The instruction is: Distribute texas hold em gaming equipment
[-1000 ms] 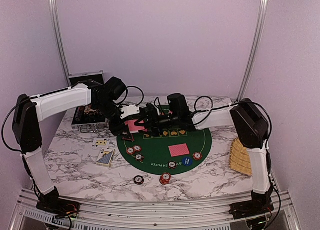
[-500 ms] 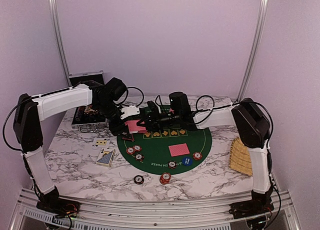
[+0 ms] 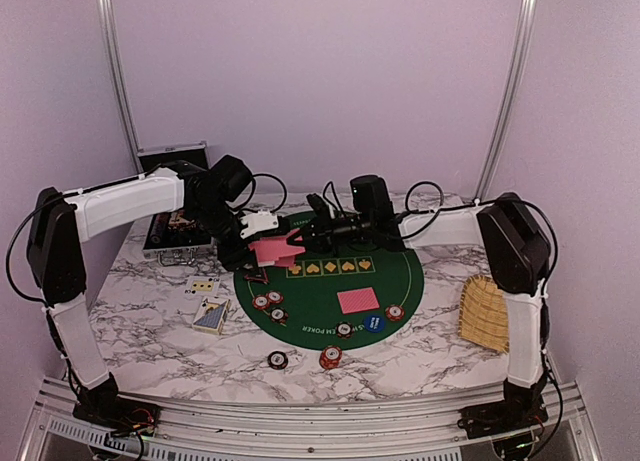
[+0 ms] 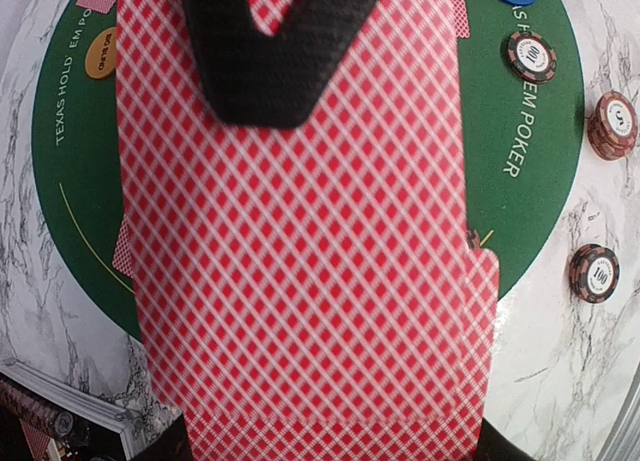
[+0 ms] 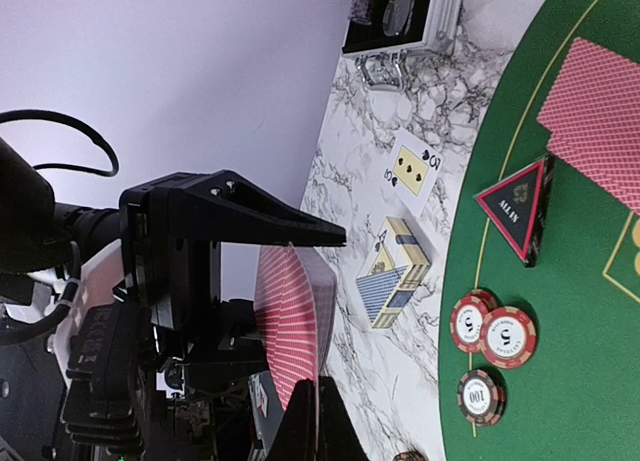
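Held above the green mat's (image 3: 395, 276) far left: red cards (image 4: 300, 261), squeezed tight in the left tool (image 3: 252, 247). Pinched at one edge by the right tool (image 3: 305, 237), closed thin, likely to pull one off.

Surface finishes, as I logged them.
The playing cards (image 4: 300, 281) looked like glossy coated paper; the mat (image 3: 400, 279) was matt green felt, the table (image 3: 140, 331) smooth marble-patterned, the tray (image 3: 483, 316) rough woven wicker, the case (image 3: 172, 151) edged in bright metal.
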You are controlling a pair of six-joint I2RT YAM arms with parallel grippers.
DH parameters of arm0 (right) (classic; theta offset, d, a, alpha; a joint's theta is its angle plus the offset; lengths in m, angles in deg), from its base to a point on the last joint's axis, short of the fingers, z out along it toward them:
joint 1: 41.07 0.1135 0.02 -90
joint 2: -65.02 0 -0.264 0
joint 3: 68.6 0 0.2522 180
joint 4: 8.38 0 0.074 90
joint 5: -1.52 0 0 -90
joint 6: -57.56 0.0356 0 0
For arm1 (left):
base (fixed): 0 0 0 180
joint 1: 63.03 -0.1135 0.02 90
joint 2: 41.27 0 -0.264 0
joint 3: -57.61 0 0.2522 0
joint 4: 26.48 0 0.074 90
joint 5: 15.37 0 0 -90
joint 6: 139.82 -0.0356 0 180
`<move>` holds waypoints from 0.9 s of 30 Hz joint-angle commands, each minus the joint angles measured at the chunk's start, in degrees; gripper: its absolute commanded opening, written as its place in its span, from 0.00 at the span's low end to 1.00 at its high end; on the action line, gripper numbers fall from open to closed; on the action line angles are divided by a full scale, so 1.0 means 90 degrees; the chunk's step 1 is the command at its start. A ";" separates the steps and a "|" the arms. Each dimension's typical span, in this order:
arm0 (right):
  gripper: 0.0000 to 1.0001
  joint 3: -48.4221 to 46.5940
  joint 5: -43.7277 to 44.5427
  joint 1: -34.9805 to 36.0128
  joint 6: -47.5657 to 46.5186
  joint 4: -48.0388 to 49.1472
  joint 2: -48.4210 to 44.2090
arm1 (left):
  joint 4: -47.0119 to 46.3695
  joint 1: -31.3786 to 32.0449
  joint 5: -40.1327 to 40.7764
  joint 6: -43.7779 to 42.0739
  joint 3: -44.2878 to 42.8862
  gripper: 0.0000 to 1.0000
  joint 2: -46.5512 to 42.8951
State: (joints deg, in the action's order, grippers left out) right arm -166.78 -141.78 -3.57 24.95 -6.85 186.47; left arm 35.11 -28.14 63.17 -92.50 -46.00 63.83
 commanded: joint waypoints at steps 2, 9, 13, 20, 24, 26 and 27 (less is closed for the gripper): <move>0.00 0.0025 0.0077 -0.0521 -0.0390 -0.0420 -0.0463 | -0.0012 -0.0058 -0.0049 -0.0039 -0.0137 0.00 -0.0007; 0.00 -0.0115 0.0228 -0.1391 -0.0741 -0.0780 -0.0485 | -0.0015 -0.0078 -0.0050 -0.0043 -0.0125 0.00 -0.0060; 0.00 -0.0488 0.0523 -0.1944 -0.1040 -0.1198 -0.0228 | -0.0015 -0.0078 -0.0073 -0.0035 -0.0108 0.00 -0.0099; 0.00 -0.1605 0.1483 -0.2615 -0.1753 -0.2391 0.0652 | -0.0015 -0.0078 -0.0097 -0.0025 -0.0058 0.00 -0.0182; 0.01 -0.1959 0.1734 -0.2753 -0.1750 -0.2419 0.1118 | -0.0014 -0.0078 -0.0087 -0.0024 -0.0037 0.00 -0.0184; 0.01 -0.2101 0.1752 -0.2774 -0.1722 -0.2389 0.1314 | -0.0017 -0.0078 -0.0087 -0.0024 -0.0027 0.00 -0.0186; 0.01 -0.2187 0.1752 -0.2769 -0.1710 -0.2383 0.1406 | -0.0013 -0.0078 -0.0090 -0.0024 -0.0027 0.00 -0.0188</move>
State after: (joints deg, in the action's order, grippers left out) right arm -182.93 -128.52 -28.60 10.81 -25.75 195.69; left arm 35.11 -28.55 63.15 -92.48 -46.00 63.81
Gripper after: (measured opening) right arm 0.008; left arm 0.659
